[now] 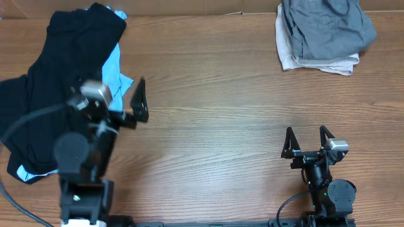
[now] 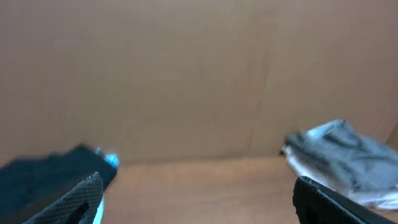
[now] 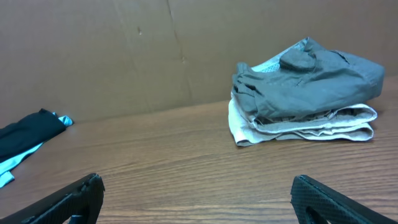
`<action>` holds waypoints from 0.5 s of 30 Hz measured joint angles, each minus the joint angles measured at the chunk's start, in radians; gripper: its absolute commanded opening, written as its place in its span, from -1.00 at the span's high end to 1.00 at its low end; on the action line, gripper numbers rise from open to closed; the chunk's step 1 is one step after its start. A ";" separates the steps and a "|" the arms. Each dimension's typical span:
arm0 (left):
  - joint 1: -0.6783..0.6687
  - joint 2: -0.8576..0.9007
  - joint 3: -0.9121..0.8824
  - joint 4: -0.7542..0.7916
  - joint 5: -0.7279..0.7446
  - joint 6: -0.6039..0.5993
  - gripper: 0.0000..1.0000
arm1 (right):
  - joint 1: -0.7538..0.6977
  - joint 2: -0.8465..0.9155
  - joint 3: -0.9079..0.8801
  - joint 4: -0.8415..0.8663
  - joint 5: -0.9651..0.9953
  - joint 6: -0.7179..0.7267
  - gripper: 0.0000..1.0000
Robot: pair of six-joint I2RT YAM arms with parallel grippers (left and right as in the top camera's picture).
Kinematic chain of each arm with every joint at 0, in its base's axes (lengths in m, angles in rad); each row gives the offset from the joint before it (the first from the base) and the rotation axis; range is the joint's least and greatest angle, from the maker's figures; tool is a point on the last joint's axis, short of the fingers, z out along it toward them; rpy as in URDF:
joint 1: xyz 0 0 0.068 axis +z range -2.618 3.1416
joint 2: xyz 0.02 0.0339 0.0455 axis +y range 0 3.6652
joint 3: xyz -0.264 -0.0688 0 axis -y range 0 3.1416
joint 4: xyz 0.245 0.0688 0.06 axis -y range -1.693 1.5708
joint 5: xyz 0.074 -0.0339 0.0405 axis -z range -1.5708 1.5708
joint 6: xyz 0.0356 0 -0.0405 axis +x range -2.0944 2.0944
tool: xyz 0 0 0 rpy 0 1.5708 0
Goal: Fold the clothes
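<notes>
A pile of unfolded clothes lies at the left: a black garment (image 1: 57, 75) over a light blue one (image 1: 117, 69). A folded stack, a grey garment (image 1: 325, 25) on a beige one (image 1: 297, 60), sits at the far right; it shows in the right wrist view (image 3: 305, 84) and the left wrist view (image 2: 342, 152). My left gripper (image 1: 129, 104) is open and empty, raised beside the black pile. My right gripper (image 1: 307, 140) is open and empty near the front right edge, over bare table.
The wooden table (image 1: 214, 113) runs between the two piles. A brown cardboard wall (image 3: 124, 50) stands along the back edge. A black cable (image 1: 25, 123) crosses the black garment at the left arm.
</notes>
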State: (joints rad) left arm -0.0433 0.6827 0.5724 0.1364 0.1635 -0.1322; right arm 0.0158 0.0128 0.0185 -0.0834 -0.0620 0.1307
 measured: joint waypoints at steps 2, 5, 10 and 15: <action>0.000 -0.075 -0.107 0.034 -0.028 0.000 -1.00 | 0.000 0.000 0.000 0.001 0.000 0.000 -1.00; 0.000 -0.211 -0.254 0.071 -0.061 0.000 -1.00 | 0.000 0.000 0.000 0.000 0.000 0.000 -1.00; 0.000 -0.423 -0.440 0.086 -0.087 0.000 -1.00 | 0.000 0.000 0.000 0.000 0.000 0.000 -1.00; 0.000 -0.564 -0.546 0.063 -0.094 0.000 -1.00 | 0.000 0.000 0.000 0.000 0.000 0.000 -1.00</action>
State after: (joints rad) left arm -0.0433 0.1188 0.0265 0.1989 0.0696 -0.1322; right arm 0.0158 0.0128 0.0185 -0.0837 -0.0616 0.1303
